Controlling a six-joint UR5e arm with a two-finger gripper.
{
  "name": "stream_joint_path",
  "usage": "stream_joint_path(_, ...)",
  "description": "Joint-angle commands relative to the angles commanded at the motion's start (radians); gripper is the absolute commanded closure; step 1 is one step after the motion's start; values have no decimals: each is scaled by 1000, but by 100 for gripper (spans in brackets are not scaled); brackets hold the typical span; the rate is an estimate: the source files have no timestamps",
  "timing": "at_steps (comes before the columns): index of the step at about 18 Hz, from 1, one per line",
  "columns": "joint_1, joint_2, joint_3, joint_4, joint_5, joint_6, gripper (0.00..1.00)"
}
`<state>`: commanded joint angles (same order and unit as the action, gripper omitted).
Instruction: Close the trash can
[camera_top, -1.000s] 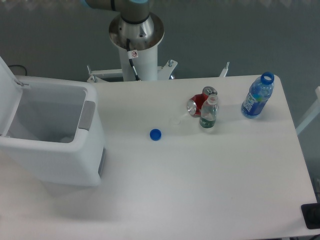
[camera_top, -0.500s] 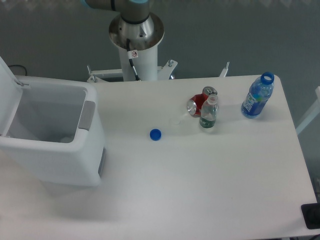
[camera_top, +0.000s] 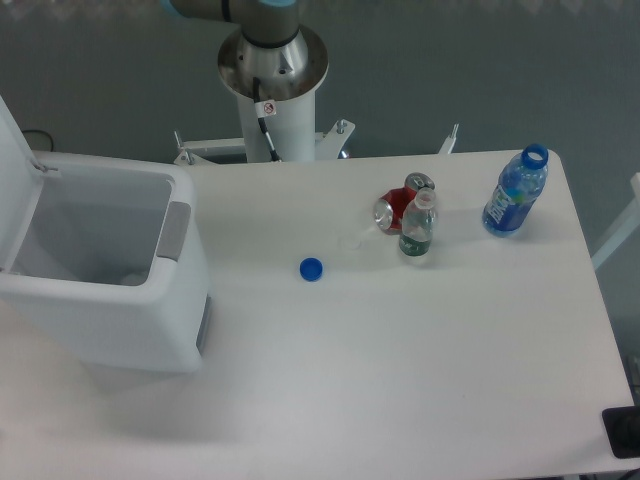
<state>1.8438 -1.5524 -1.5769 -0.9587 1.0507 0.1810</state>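
Observation:
The trash can (camera_top: 150, 320) is a large boxy white bin at the table's left side. It stands open, with its flat white lid (camera_top: 18, 190) raised upright along the left edge of the frame. A grey latch tab (camera_top: 175, 230) sits on its right rim. The inside looks pale and mostly bare. Only the arm's base column (camera_top: 272, 70) shows at the top; the gripper is out of view.
A blue bottle cap (camera_top: 311, 268) lies mid-table. Right of it are a red can (camera_top: 398, 207) on its side, a small clear bottle (camera_top: 417, 226) and a blue uncapped bottle (camera_top: 515, 192) near the table's right edge. A dark object (camera_top: 624, 432) sits at the bottom right corner.

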Motion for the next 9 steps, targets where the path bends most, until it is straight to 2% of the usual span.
stream_joint_path(3,17,11,-5,2,44,0,0)
stream_joint_path(9,83,46,-5,0,52,2,0)
